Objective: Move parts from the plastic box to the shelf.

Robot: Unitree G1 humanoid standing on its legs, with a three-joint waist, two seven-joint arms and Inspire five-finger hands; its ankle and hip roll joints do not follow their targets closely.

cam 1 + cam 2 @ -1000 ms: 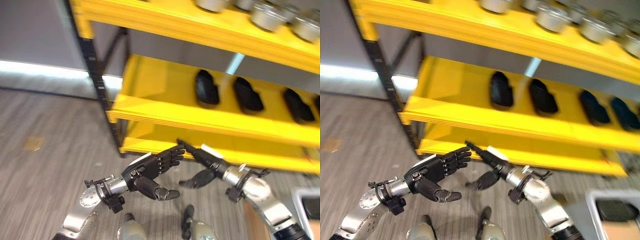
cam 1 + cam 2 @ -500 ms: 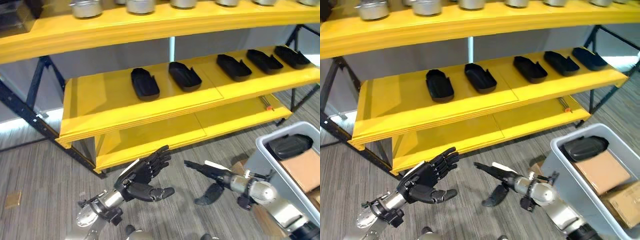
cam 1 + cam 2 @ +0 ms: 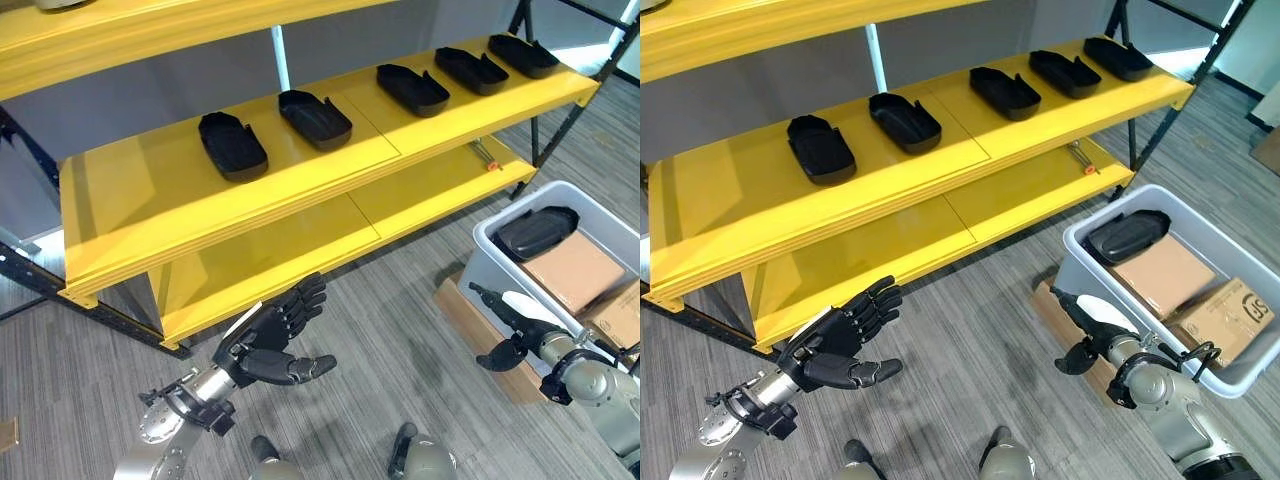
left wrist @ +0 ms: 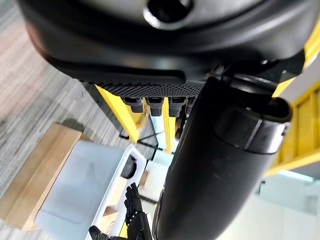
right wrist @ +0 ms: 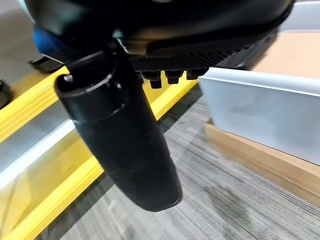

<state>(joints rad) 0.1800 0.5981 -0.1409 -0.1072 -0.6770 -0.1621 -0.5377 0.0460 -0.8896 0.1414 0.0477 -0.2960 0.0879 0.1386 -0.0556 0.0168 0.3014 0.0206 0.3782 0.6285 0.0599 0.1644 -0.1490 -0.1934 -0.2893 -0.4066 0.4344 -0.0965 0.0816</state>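
The view had been swung from the shelf (image 3: 940, 150) toward the plastic box (image 3: 1240, 370), where a black part (image 3: 1127, 236) lay. Both the left hand (image 3: 840, 340) and right hand (image 3: 1092, 318) were held open and empty, so a pick-up was judged next.

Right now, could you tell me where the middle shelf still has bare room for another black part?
The middle shelf is bare at its left end, left of the leftmost black part. Five parts line the rest, so the right end is crowded. The lower shelf looks mostly bare.

Plastic box (image 3: 500, 262) right of shelf (image 3: 300, 190)
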